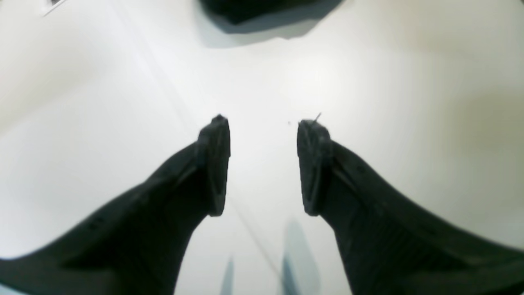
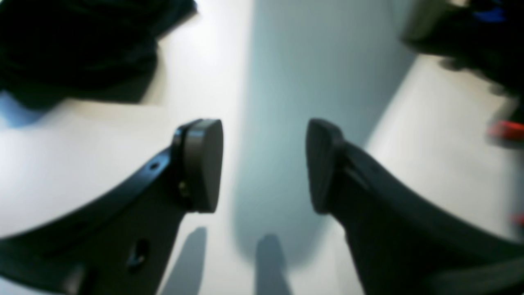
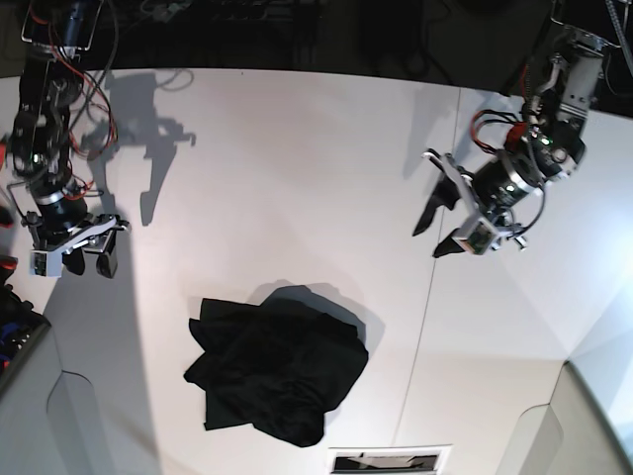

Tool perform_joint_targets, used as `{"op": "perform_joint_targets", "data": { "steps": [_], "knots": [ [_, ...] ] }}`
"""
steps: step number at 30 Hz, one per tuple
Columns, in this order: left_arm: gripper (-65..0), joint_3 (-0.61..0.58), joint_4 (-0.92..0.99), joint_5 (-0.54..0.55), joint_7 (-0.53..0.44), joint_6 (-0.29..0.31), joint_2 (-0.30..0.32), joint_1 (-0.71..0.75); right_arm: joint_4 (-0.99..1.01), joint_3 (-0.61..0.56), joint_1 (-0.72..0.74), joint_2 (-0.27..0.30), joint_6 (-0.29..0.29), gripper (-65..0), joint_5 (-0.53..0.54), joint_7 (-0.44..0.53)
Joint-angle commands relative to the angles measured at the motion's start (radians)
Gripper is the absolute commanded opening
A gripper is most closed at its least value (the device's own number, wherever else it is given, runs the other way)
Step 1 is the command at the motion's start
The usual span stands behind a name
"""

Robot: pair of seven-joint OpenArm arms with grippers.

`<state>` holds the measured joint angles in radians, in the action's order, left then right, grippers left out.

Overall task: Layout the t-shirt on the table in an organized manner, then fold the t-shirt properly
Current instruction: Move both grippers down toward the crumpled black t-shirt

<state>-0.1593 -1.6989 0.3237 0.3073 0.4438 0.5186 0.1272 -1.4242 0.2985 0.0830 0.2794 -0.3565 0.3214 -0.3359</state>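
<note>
1. Fabric first: the t-shirt [image 3: 275, 368] is a soft black heap with many folds and an uneven outline, crumpled on the table [image 3: 297, 178].
2. At the left side of the base view, the right gripper [image 3: 90, 265] hangs above the table with its jaws partly open and nothing between them. The t-shirt lies below and to the right of this gripper in that view, well apart from it.
3. In the right wrist view, the right gripper's pads [image 2: 203, 164] are smooth, dark and rounded, and only the white tabletop shows in the gap. A blurred black edge of the t-shirt [image 2: 77, 49] is ahead and to the left of them.
4. The table is white, smooth and a little glossy, with a thin dark seam line [image 3: 427, 297] crossing it.
5. At the right side of the base view, the left gripper [image 3: 436, 228] also stands partly open and holds nothing. The t-shirt is below and to the left of it, well apart.
6. In the left wrist view, the left gripper's fingers [image 1: 215, 164] are matte black with ribbed backs, and a dark piece of the t-shirt [image 1: 262, 10] is far ahead of them.
</note>
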Motion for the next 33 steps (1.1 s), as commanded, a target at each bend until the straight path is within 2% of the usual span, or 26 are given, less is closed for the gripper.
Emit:
{"op": "perform_joint_targets", "data": {
  "steps": [1,5,9,17,20,23,33],
  "knots": [
    [-35.3,-0.016,0.028,0.003,-0.018,-0.009,-0.005,-0.064,0.013,0.005,0.042,-0.011,0.005,-32.6,0.003,0.022],
    [-35.3,-0.09,0.196,-0.007,-0.019,-0.046,-0.073,-0.255,0.128,0.005,0.144,-0.087,-0.015,-32.6,-0.013,0.029],
    [-35.3,-0.098,0.357,-0.014,-0.02,-0.055,-0.137,-0.401,0.215,0.005,0.203,-0.129,-0.016,-32.6,-0.038,0.092],
    [-35.3,-0.098,0.74,-0.013,-0.106,-0.055,-0.266,-0.621,0.426,0.003,0.336,-0.153,-0.015,-32.6,-0.045,0.134],
    [-35.3,-0.098,0.847,-0.013,-0.109,-0.055,-0.305,-0.679,0.505,0.002,0.385,-0.164,-0.04,-32.6,-0.063,0.138],
    [-35.3,-0.098,0.893,-0.013,-0.109,-0.054,-0.334,-0.719,0.524,0.002,0.392,-0.172,-0.071,-32.7,-0.071,0.137],
    [-35.3,-0.098,0.951,-0.024,-0.137,-0.055,-0.422,-0.775,0.506,0.002,0.365,-0.172,-0.078,-32.7,-0.071,0.111]
  ]
}}
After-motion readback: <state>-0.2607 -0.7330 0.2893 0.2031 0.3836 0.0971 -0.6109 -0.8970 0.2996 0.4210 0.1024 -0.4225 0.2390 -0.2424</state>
